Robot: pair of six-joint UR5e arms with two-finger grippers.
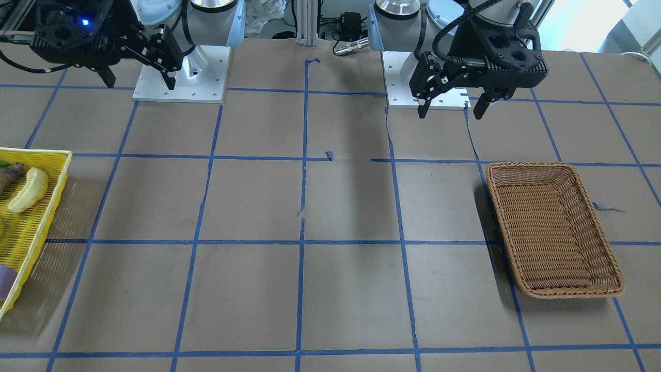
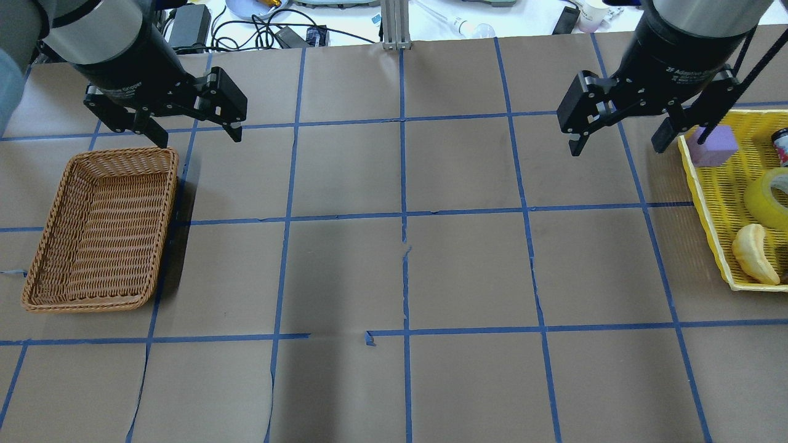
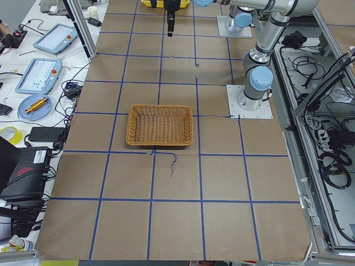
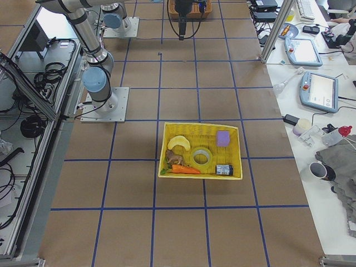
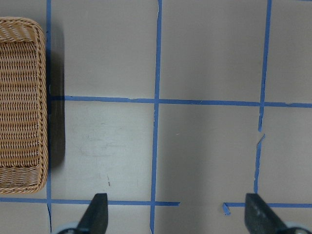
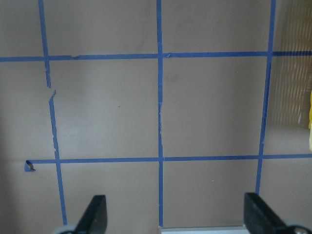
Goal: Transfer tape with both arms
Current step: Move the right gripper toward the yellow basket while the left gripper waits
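The tape [image 2: 769, 197], a translucent yellow roll, lies in the yellow basket [image 2: 708, 203] at the table's right edge. It also shows in the exterior right view [image 4: 201, 157]. My right gripper [image 2: 617, 146] hangs open and empty above the table, just left of that basket's far end. It also shows in the front-facing view [image 1: 139, 82]. My left gripper [image 2: 197, 135] hangs open and empty above the table, to the right of a brown wicker basket [image 2: 166, 160]. It also shows in the front-facing view [image 1: 451, 111]. Both wrist views show open fingertips over bare table, with part of a basket at one side.
The yellow basket also holds a banana [image 2: 754, 253], a purple block [image 2: 713, 146], a carrot [image 4: 185, 169] and a small dark can [image 4: 224, 169]. The wicker basket [image 1: 532, 166] has nothing in it. Blue tape grid lines cross the brown table.
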